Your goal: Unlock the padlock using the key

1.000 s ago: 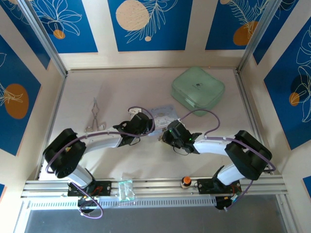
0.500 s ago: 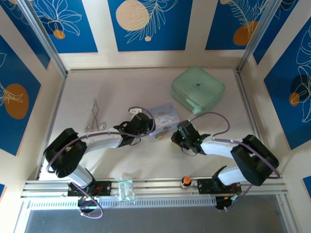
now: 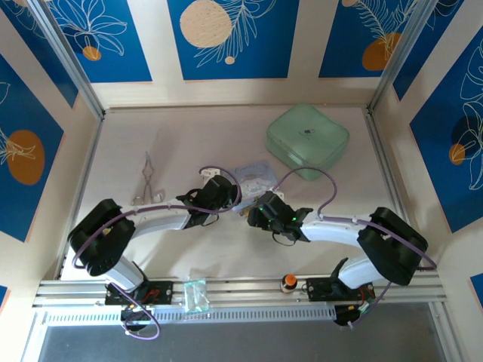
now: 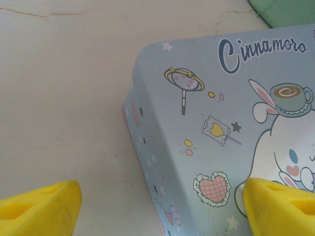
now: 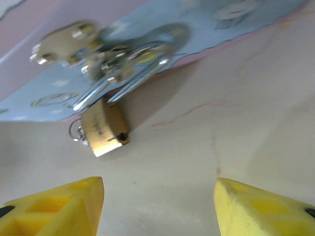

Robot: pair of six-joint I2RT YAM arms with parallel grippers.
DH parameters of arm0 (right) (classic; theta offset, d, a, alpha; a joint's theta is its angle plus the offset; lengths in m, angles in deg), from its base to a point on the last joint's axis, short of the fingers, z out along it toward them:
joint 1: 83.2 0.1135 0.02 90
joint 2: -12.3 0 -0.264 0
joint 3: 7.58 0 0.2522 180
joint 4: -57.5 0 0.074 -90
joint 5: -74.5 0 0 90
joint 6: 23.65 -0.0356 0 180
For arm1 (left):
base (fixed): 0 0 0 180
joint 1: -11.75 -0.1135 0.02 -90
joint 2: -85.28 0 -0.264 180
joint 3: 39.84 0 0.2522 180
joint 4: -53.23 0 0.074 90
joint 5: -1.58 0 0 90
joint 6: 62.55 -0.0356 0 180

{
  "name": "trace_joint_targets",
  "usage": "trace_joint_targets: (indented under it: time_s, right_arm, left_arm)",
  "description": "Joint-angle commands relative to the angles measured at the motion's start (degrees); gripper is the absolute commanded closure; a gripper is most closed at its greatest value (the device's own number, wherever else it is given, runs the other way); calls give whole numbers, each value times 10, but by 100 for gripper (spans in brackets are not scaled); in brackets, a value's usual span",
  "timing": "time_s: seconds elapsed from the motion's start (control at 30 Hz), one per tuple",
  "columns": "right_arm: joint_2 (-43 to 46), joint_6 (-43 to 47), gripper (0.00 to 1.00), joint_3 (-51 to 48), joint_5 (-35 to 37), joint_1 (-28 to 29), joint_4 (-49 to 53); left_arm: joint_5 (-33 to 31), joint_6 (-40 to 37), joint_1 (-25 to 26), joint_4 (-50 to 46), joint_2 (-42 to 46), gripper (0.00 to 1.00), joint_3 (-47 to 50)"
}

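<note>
Right wrist view puts the padlock (image 5: 104,129) left of centre on the tabletop (image 5: 226,128), shackle at the blue tin (image 5: 221,22) edge. Your right fingers (image 5: 59,204) gape wide, empty; left fingers (image 4: 39,204) too. Closing carelessly may knock it aside, I think.

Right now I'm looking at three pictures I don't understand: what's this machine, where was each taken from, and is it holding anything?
It's a robot: a left arm and a right arm bolted to a pale table. The wide picture looks down from above. The other two come from a camera on each wrist, and the yellow wedges are its fingertips. On the table lie silver scissor-like forceps, a mint-green square case and a pale blue cartoon tin. The left gripper is open near the tin's corner. The right gripper, also open, faces a tiny brass padlock with a silver shackle beside the tin. Above it, blurred, is the tin's pale metal latch. Nothing is held.
</note>
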Motion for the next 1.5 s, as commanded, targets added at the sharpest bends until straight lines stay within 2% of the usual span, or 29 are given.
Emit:
trace_joint_targets:
  time_s: [0.0, 0.2, 0.4, 0.57, 0.67, 0.83, 0.93, 1.17, 1.47]
  right_arm:
    - [-34, 39, 38, 33, 40, 18, 35]
    - [-107, 56, 39, 112, 89, 46, 79]
    - [-148, 57, 43, 143, 97, 59, 61]
    - [-200, 41, 57, 191, 151, 69, 137]
    - [-214, 41, 63, 189, 142, 67, 117]
    - [-184, 40, 71, 153, 112, 50, 31]
    - [-166, 40, 74, 150, 117, 35, 38]
    - [-118, 14, 75, 97, 70, -26, 13]
    - [-55, 30, 75, 35, 23, -77, -13]
  left_arm:
    - [-5, -9, -1, -101, -28, 16, 24]
    - [-6, -11, -1, -104, -27, 16, 23]
    - [-2, -10, 0, -102, -30, 16, 23]
    - [0, -12, -1, -103, -33, 16, 22]
    - [1, -13, -1, -102, -35, 16, 22]
    - [1, -16, 0, -103, -39, 16, 25]
    - [1, -15, -1, -103, -39, 16, 28]
    - [-6, -16, -1, -109, -45, 16, 30]
    - [-12, -17, -1, -109, -51, 16, 34]
